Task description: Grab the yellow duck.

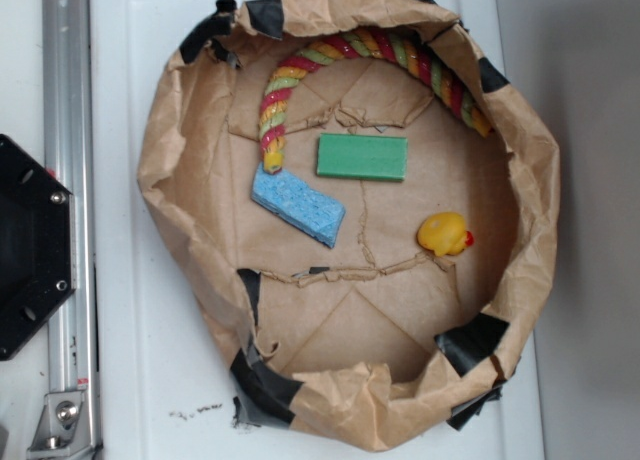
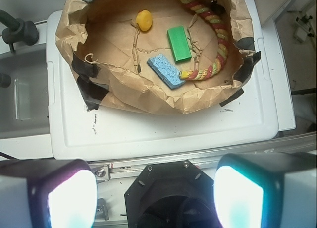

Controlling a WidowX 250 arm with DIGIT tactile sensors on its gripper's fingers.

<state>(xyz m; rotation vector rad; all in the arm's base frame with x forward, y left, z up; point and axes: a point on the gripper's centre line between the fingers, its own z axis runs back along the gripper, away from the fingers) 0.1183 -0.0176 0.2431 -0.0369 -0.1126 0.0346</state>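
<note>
The claw (image 2: pixel 156 196) hangs wide, well back from the duck (image 1: pixel 444 234). The round duck may squirt sideways if pinched off-centre.

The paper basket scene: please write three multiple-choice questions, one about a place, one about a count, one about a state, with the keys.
1. Where does the yellow duck lie?
A. on the blue sponge
B. alone on the paper floor, apart from the green block
C. outside the paper basket

2. How many loose things lie in the basket?
A. two
B. four
C. six

3. How is the gripper?
A. open, far from the duck
B. shut on the duck
C. shut on the rope

Key: 1 B, bare paper surrounds the duck; 2 B, duck, block, sponge and rope; 3 A, the wrist view shows its fingers wide apart, outside the basket.
</note>
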